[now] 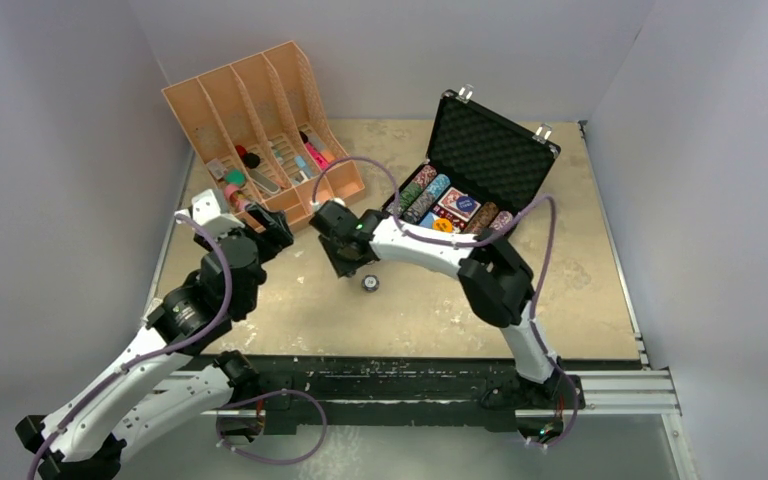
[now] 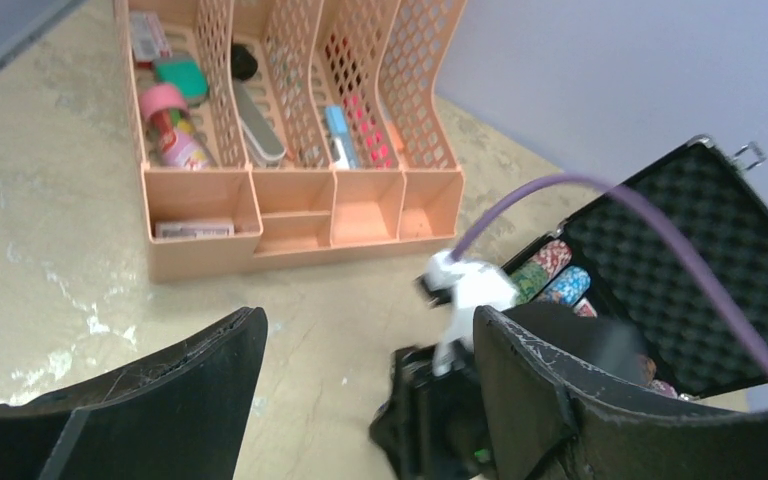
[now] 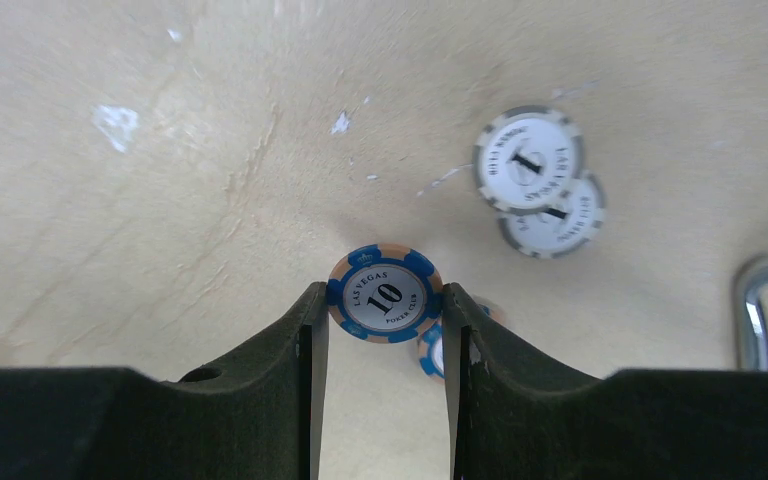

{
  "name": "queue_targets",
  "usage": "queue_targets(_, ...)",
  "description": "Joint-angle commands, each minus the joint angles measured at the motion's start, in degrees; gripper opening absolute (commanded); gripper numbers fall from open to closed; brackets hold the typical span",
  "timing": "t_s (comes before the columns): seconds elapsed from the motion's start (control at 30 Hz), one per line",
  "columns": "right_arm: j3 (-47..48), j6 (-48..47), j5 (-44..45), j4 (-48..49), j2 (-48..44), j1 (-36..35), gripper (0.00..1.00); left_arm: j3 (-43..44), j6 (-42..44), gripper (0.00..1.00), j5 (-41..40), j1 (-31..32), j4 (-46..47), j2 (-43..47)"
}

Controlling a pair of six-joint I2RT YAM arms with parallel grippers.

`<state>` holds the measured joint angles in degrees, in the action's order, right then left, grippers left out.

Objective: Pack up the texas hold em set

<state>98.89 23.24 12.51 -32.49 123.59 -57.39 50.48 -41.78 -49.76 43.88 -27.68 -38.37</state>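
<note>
Right gripper (image 3: 384, 298) pinches a round blue-and-peach "10" poker chip (image 3: 385, 290) edgewise, perhaps lifted; left gripper (image 2: 370, 320) gapes wide.

A second blue chip (image 3: 430, 352), five o'clock of the 10 chip (image 3: 385, 294), hides behind a finger (image 3: 485, 385); the silver handle (image 3: 755, 300) is cropped at three o'clock.
</note>
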Motion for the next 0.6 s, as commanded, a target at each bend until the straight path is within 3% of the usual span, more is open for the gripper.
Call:
queue_targets(0.0, -1.7, 4.0, -0.5, 4.1, -9.2, 2.9, 0.18, -3.1, -9.4, 0.76, -0.3, -0.2, -1.9, -0.6)
queue_targets(0.27, -7.6, 10.7, -5.2, 6.9, -16.6, 8.6, 0.18, -12.3, -8.8, 0.77, 15.5, -0.1, 12.0, -2.9)
queue_targets(0.57, -17.2, 20.3, -10.4, 14.1, -25.5, 12.9, 0.19, -18.6, -7.7, 0.76, 31.9, -0.1, 34.7, -15.8)
